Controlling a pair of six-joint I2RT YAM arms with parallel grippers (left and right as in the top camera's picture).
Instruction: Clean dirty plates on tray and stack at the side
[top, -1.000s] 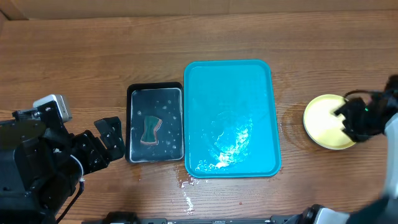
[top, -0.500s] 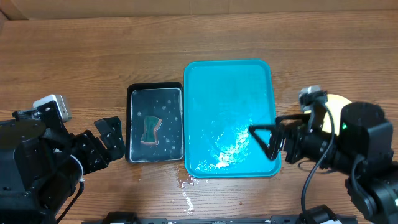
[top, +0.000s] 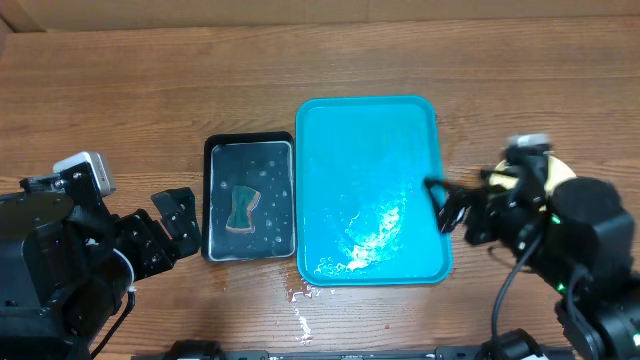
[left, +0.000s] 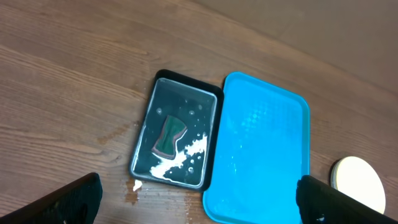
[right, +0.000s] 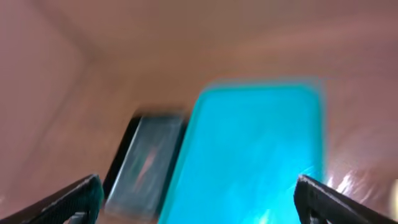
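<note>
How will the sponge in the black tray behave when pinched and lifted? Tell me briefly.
The sponge lies in water in the black tray, so it is probably soaked: heavy for its size and apt to drip. Its pinched-in shape suggests soft material that will likely squash when gripped. Lying flat, it should not roll.

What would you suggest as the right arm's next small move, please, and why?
Probably draw the right tool back to its own side, clear of the tray. Its jaws stand open and empty, the tray holds only water, and the plates rest on the table beside the tray, apparently in one pile, so nothing seems left to clean.
</note>
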